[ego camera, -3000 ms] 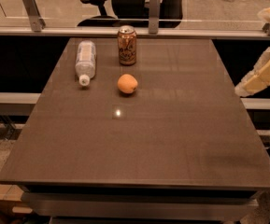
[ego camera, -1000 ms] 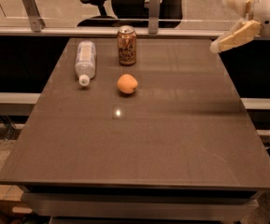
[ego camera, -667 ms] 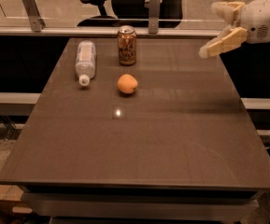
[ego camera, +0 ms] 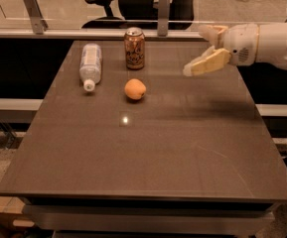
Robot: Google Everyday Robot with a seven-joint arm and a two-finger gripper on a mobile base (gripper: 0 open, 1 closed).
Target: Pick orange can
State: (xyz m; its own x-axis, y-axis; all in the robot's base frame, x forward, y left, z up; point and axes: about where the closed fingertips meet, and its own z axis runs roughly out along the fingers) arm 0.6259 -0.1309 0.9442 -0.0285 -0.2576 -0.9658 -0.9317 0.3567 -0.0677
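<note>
My tool (ego camera: 195, 50) hangs in the air over the far right part of the bench (ego camera: 182, 152), its two fingers spread apart and gripping nothing. The orange can (ego camera: 134, 47) stands upright near the bench's far edge, well to the left of my tool and clear of it. Just in front of the can sits an orange fruit (ego camera: 134, 89). To the left of both lies a clear plastic bottle (ego camera: 90, 65) on its side, white cap toward the near edge.
</note>
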